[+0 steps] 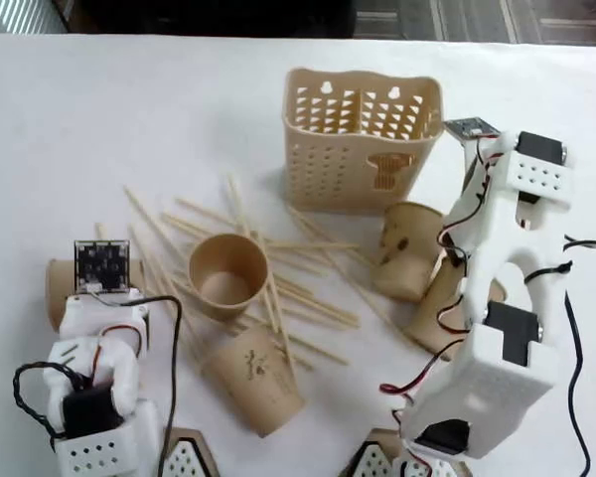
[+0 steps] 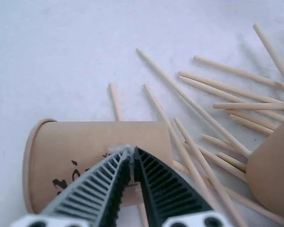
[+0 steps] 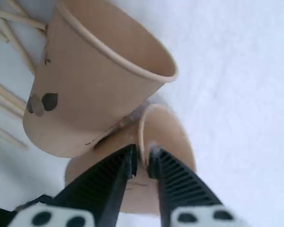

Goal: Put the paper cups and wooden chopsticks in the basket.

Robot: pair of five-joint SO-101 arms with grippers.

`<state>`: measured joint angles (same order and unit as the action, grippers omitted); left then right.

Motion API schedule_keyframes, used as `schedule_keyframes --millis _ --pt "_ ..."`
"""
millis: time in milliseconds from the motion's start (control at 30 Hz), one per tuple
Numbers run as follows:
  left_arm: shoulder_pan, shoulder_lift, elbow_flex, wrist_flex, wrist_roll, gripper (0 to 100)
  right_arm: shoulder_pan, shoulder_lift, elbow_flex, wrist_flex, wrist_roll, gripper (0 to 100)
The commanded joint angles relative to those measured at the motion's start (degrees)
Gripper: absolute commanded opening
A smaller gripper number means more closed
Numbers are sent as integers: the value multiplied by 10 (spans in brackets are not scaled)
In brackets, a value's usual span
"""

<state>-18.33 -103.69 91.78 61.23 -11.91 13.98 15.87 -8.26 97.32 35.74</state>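
Our right gripper (image 3: 142, 156) nips the toppled cup (image 3: 170, 139) by its rim; the basket (image 1: 358, 169) stands at the far middle of the table. Left gripper (image 2: 132, 152) closed, empty.

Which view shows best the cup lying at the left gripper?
The left wrist view: the cup lies on its side, nearly whole, from rim to base, under the left gripper. In the high view the arm covers most of the cup.

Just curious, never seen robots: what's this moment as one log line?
basket looks empty | left pincer shut over lying cup | right pincer shut on rim of tipped cup | chopsticks scattered
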Motion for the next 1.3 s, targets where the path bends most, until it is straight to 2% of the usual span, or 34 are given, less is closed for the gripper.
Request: schedule_keyframes --millis 0,233,567,733,800,1000,1267 --pt "-1 -5 -3 -11 -5 42 18 0 -16 12 8 18" --pt "-1 -5 -3 -11 -5 42 50 -38 -33 14 40 17" --pt "0 -5 5 -21 -5 42 57 -283 -34 11 80 17" --pt "0 -5 5 -21 -5 42 20 -376 -73 -28 74 17" --pt "0 -5 5 -20 -5 42 3 -393 -110 -46 50 17" --pt "0 -5 5 -20 -5 42 -62 -394 -231 -106 4 17" --pt "-1 -5 5 -20 -5 42 -175 -364 -244 -218 3 17"
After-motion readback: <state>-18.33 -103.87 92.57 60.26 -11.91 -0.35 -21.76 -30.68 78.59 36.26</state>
